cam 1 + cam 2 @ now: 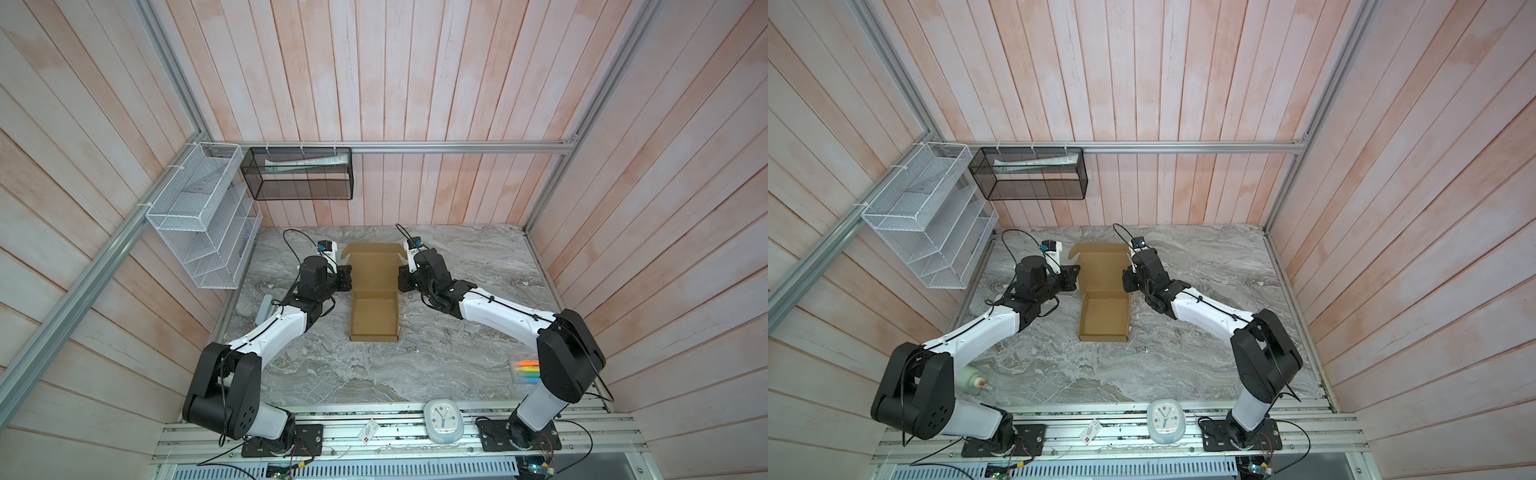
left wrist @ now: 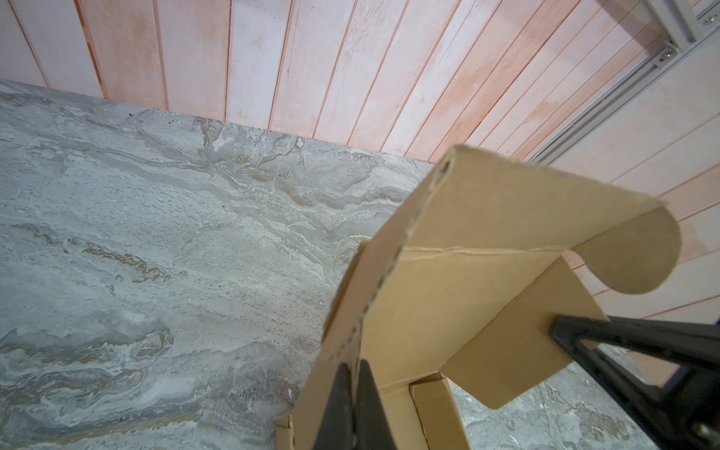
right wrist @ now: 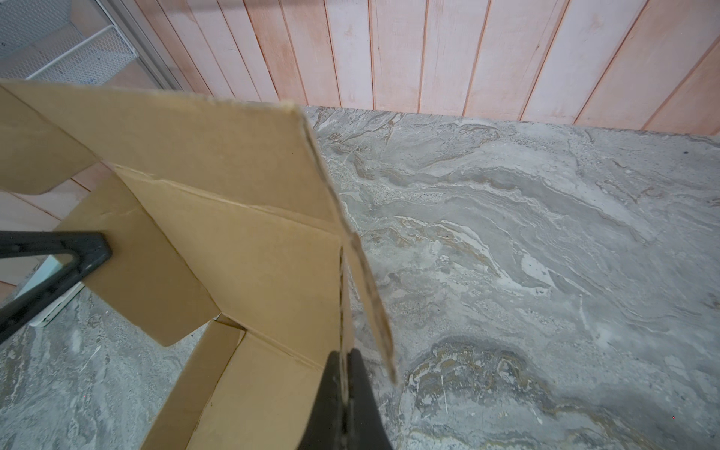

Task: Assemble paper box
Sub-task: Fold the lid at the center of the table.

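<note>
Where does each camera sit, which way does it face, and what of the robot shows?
Top views: above the arm bases, looking down and forward at the paper box on the table; left arm and right arm show whole.
Left wrist: on the left arm, looking along the left gripper, shut on one lid edge; the right gripper also shows.
Right wrist: on the right arm, looking along the right gripper, shut on the opposite edge; the left gripper also shows.
Shared: both wrist views show the lid.

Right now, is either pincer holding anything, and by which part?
Both hold the box: the left pincer pinches the lid's left side flap, the right pincer its right side flap, each at the edge.
</note>
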Action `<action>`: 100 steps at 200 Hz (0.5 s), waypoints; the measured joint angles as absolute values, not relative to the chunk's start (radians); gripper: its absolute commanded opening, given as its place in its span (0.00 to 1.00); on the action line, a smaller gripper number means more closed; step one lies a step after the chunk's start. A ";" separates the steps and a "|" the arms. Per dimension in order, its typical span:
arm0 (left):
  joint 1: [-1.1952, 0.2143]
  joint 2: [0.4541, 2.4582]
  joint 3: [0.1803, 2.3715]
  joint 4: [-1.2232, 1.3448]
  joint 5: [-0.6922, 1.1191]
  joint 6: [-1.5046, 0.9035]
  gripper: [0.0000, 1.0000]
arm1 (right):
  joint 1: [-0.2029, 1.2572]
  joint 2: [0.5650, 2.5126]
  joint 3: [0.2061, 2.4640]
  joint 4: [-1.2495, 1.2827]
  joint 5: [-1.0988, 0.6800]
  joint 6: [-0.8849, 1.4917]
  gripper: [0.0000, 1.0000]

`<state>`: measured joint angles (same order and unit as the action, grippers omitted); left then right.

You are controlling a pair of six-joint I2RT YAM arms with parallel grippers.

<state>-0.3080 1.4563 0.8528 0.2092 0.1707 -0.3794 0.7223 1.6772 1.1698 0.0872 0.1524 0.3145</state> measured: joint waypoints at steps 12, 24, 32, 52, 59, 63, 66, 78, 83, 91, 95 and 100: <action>-0.315 1.454 0.843 0.223 0.157 -0.384 0.00 | 0.728 1.669 1.156 0.101 0.161 0.315 0.00; -0.323 1.451 0.828 0.242 0.143 -0.388 0.00 | 0.734 1.660 1.142 0.113 0.169 0.314 0.00; -0.328 1.448 0.817 0.255 0.133 -0.390 0.00 | 0.738 1.655 1.133 0.120 0.176 0.314 0.00; -0.340 1.436 0.786 0.279 0.113 -0.397 0.00 | 0.747 1.644 1.108 0.139 0.187 0.313 0.00; -0.343 1.432 0.777 0.286 0.108 -0.398 0.00 | 0.748 1.642 1.100 0.144 0.188 0.313 0.00; -0.345 1.430 0.772 0.290 0.106 -0.400 0.00 | 0.749 1.640 1.095 0.148 0.190 0.313 0.00; -0.345 1.428 0.768 0.294 0.104 -0.401 0.00 | 0.749 1.640 1.092 0.150 0.190 0.313 0.00; -0.348 1.423 0.754 0.311 0.101 -0.405 0.00 | 0.750 1.639 1.085 0.159 0.191 0.313 0.00; -0.348 1.421 0.749 0.316 0.100 -0.406 0.00 | 0.750 1.639 1.084 0.160 0.192 0.313 0.00; -0.348 1.417 0.740 0.327 0.099 -0.408 0.00 | 0.751 1.637 1.080 0.166 0.193 0.313 0.00; -0.348 1.415 0.736 0.330 0.098 -0.408 0.00 | 0.751 1.636 1.079 0.167 0.193 0.313 0.00; -0.348 1.411 0.729 0.336 0.097 -0.409 0.00 | 0.752 1.634 1.077 0.168 0.193 0.313 0.00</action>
<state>-0.3485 1.4113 0.7288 0.3359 0.0967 -0.4091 0.7521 1.6344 1.0775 0.1684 0.1928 0.3126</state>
